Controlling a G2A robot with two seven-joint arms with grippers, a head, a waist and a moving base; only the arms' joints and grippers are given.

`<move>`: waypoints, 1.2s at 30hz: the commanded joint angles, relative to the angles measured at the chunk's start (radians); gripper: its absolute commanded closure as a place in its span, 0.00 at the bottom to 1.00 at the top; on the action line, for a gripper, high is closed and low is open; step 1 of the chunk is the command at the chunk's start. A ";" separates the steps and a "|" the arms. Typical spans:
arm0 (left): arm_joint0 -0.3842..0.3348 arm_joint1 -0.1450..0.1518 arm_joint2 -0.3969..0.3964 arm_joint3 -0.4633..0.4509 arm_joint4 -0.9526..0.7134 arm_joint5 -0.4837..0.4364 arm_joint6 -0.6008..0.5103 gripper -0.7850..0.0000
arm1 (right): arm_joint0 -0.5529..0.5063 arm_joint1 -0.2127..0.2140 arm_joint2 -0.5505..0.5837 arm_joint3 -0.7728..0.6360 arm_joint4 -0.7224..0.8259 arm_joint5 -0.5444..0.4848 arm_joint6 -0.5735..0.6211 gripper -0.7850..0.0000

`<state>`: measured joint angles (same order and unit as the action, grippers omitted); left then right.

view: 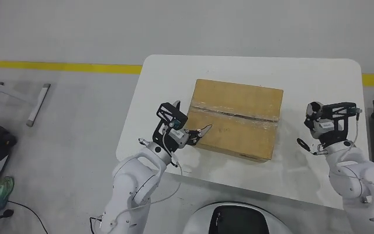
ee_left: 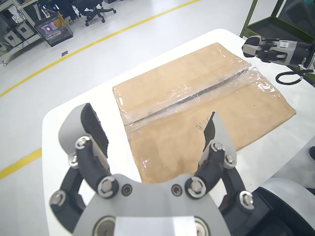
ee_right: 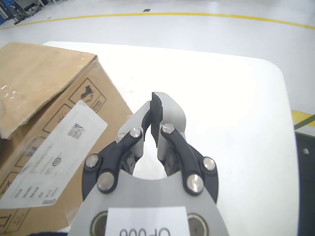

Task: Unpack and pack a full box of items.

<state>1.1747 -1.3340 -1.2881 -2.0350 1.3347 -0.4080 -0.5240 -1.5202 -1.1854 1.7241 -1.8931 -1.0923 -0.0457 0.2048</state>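
Box (view: 236, 119) taped shut on white table (view: 315, 76); grey floor (view: 64, 35).

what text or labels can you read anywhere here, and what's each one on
White label on the box side: code square and print lines, too blurred to read.
Handling pictograms printed on that side: captions too small.
Pen scribble on the box top: illegible.
Tag on the right gripper base: upside down, cut off at the edge.

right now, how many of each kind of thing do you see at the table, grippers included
box: 1
table: 1
grippers: 2 (left gripper, right gripper)
total: 4
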 commanded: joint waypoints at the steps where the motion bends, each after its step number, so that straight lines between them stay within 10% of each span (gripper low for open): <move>1: 0.000 0.000 0.000 0.000 0.000 0.000 0.000 0.00 | -0.028 0.000 0.040 -0.021 0.020 0.010 -0.001 1.00; 21: -0.230 -0.040 0.390 0.198 0.259 -0.051 0.031 0.00 | -0.052 -0.003 0.087 -0.043 0.021 0.032 -0.030 1.00; 24: -0.266 -0.050 0.427 0.226 0.291 -0.040 0.041 0.09 | -0.050 -0.004 0.087 -0.042 0.019 0.034 -0.032 1.00; 27: -0.297 -0.056 0.461 0.257 0.359 -0.048 0.056 0.40 | -0.046 -0.004 0.085 -0.040 0.018 0.035 -0.031 1.00; 36: -0.347 -0.073 0.518 0.324 0.456 -0.042 0.074 0.41 | -0.034 -0.006 0.076 -0.036 0.015 0.034 -0.033 1.00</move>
<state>0.8290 -1.4058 -0.7739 -1.7164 1.7838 -0.4511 -0.4523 -1.5551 -1.1915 1.8003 -1.9295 -1.0782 -0.0111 0.1722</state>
